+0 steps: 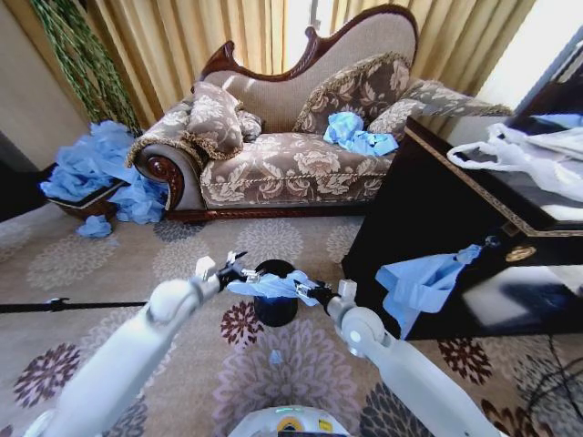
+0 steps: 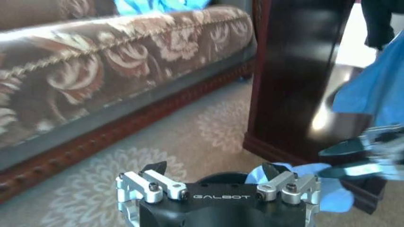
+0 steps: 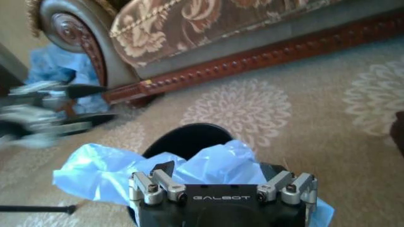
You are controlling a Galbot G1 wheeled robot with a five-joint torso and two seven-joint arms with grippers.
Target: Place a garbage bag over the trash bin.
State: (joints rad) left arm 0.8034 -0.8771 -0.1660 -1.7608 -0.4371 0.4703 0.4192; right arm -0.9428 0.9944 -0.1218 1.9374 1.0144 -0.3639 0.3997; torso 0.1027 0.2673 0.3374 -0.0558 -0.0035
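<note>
The trash bin [image 1: 275, 308] is a small black cylinder on the carpet just ahead of me. The light-blue garbage bag [image 1: 271, 286] lies crumpled across its top, stretched between both grippers. My left gripper [image 1: 228, 270] is at the bag's left end, open, and a blue fold [image 2: 302, 171] lies beside one finger. My right gripper [image 1: 314, 293] is at the bag's right end. In the right wrist view its fingers [image 3: 165, 168] stand apart with the bag [image 3: 208, 163] bunched between them, over the bin's rim [image 3: 183, 138].
A patterned sofa [image 1: 282, 168] stands behind the bin with blue bags on its seat. A dark cabinet [image 1: 437, 228] close on the right carries white bags and a hanging blue bag [image 1: 419, 284]. A pile of blue bags [image 1: 96, 173] lies far left.
</note>
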